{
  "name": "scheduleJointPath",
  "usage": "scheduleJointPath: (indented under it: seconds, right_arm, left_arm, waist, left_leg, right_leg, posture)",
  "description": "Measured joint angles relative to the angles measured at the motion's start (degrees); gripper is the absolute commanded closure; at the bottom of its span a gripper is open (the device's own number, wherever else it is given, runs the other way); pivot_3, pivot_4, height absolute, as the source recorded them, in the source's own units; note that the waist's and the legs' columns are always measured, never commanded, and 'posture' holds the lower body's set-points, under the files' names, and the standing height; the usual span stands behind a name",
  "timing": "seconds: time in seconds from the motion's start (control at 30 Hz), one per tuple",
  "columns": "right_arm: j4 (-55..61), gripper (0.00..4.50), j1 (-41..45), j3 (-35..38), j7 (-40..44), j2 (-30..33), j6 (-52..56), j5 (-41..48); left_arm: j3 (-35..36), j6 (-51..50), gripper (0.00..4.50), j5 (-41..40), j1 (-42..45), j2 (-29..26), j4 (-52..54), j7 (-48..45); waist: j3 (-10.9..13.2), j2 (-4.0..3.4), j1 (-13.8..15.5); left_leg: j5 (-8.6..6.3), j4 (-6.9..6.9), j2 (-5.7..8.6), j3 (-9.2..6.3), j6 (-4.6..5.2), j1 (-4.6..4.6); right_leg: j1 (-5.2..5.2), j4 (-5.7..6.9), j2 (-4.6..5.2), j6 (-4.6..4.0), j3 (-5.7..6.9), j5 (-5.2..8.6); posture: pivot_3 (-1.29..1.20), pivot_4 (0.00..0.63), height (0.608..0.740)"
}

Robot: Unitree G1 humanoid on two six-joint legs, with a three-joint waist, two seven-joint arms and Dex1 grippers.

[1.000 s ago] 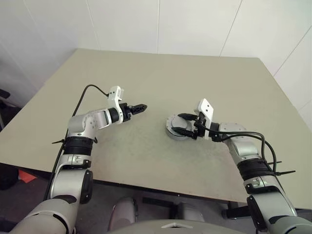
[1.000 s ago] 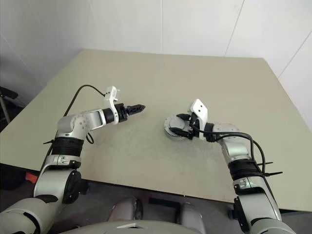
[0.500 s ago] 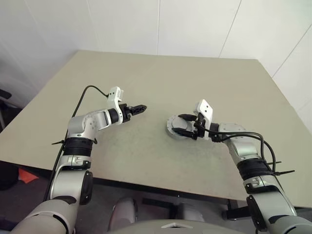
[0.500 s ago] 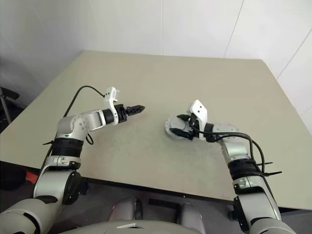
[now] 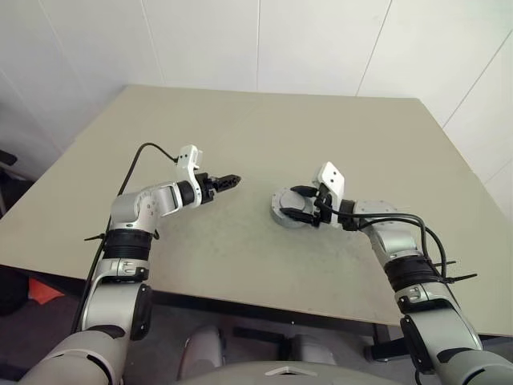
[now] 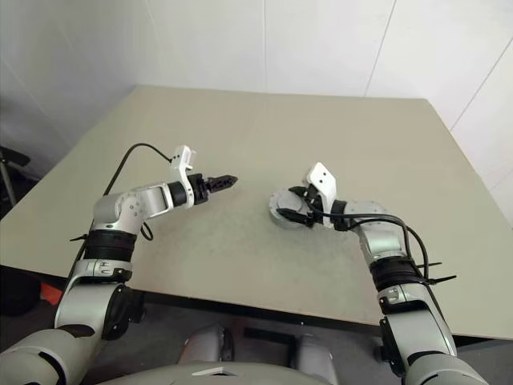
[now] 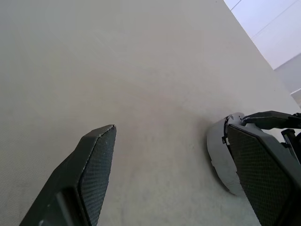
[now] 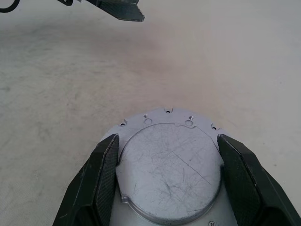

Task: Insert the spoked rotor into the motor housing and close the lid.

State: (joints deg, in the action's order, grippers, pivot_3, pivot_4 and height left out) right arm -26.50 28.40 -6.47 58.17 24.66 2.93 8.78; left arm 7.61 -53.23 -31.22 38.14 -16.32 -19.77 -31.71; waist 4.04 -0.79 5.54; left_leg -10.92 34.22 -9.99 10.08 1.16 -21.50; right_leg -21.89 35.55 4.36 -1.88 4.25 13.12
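Take the round grey metal motor unit (image 5: 286,208) as your landmark: it sits on the beige desk (image 5: 321,136) with its flat, scratched grey disc lid (image 8: 169,170) on top, a ring of small holes showing along the rim around it. Your right end effector (image 5: 296,204) reaches over that unit with its two black fingers (image 8: 96,181) spread wide, one on each side of the lid's raised disc; you cannot tell from these views whether the pads touch the metal or just stand beside it. Your left end effector (image 5: 228,181) hangs above the bare desk, well apart from the motor unit on its left side, pointing toward it. Its fingers (image 7: 91,165) are also spread wide apart with nothing between them. In the left wrist view the edge of the motor unit (image 7: 218,155) shows beside one finger, with the right end effector's black finger lying over it. The spoked rotor cannot be made out.
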Motion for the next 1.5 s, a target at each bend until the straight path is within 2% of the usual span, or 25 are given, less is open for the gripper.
scheduleJointPath:
  seconds: [0.23,0.83,0.9,1.03,1.13,1.23,1.47,1.5]
  right_arm:
    - [0.0,1.28,0.1,-1.0,-0.6,0.5,0.0,-0.3]
    - [-1.2,1.28,1.7,-2.2,-2.2,0.4,1.4,-1.9]
    - [-1.2,1.28,1.7,-2.2,-2.2,0.5,1.3,-1.9]
    - [-1.6,1.28,1.8,-2.2,-2.1,0.9,1.3,-1.9]
    - [-2.1,1.28,2.3,-2.5,-2.2,0.8,1.2,-2.1]
    - [-2.2,1.28,2.4,-2.8,-2.3,0.7,0.9,-2.1]
    - [-1.8,1.28,2.2,-2.9,-2.5,0.8,0.6,-2.1]
    - [-1.6,1.28,2.1,-2.9,-2.7,0.8,0.6,-2.1]
  left_arm:
    - [0.0,-0.5,0.55,-0.1,-0.1,0.0,0.4,0.1]
    - [0.7,-1.1,0.55,-0.2,-0.5,0.5,1.1,0.9]
    - [1.6,-1.5,0.55,-0.6,-0.5,1.4,1.1,1.3]
    - [4.3,-3.5,0.55,-2.9,1.6,7.0,-1.7,3.4]
    - [4.5,-3.6,1.14,-3.6,4.7,11.5,-6.7,4.3]
    - [3.4,-3.5,2.09,-3.1,5.9,14.6,-12.0,4.2]
    - [1.5,-3.2,4.46,-1.2,9.0,15.9,-18.6,1.7]
    - [0.9,-3.1,4.49,-0.9,9.4,16.3,-19.4,1.4]
  waist:
    - [0.0,0.00,0.0]
    - [0.0,0.01,-0.2]
    - [0.0,0.01,-0.2]
    - [0.0,0.04,-0.2]
    - [0.0,0.06,-0.1]
    - [0.0,0.08,-0.2]
    - [0.0,0.08,-0.2]
    - [0.0,0.09,-0.2]
  left_leg:
    - [0.00,-0.09,0.00,0.00,0.00,0.46]
    - [0.00,-0.16,-0.02,0.01,0.00,0.51]
    - [0.00,-0.16,-0.01,0.02,0.00,0.51]
    - [0.00,-0.15,0.01,0.02,0.00,0.51]
    - [0.00,-0.15,0.05,0.02,0.00,0.51]
    - [0.00,-0.16,0.06,0.02,0.01,0.52]
    - [0.00,-0.25,0.06,0.02,0.01,0.54]
    - [0.00,-0.25,0.06,0.02,0.01,0.54]
  right_leg:
    - [0.53,-0.15,0.00,0.04,0.00,0.03]
    - [0.74,-0.74,-0.06,0.06,-0.01,0.04]
    - [0.77,-0.76,-0.05,0.06,-0.01,0.04]
    - [0.82,-0.86,-0.04,0.06,-0.01,0.04]
    - [0.83,-0.89,-0.02,0.22,-0.03,0.14]
    - [0.81,-0.92,-0.02,0.42,-0.05,0.25]
    - [0.81,-0.95,-0.03,0.39,-0.03,0.24]
    - [0.82,-0.98,-0.03,0.42,-0.03,0.25]
  posture:
    - [0.00,0.000,0.740]
    - [0.00,0.000,0.740]
    - [0.00,0.000,0.740]
    - [0.00,0.000,0.740]
    - [0.00,0.000,0.740]
    - [0.00,0.000,0.740]
    - [0.00,0.000,0.740]
    - [0.00,0.000,0.740]
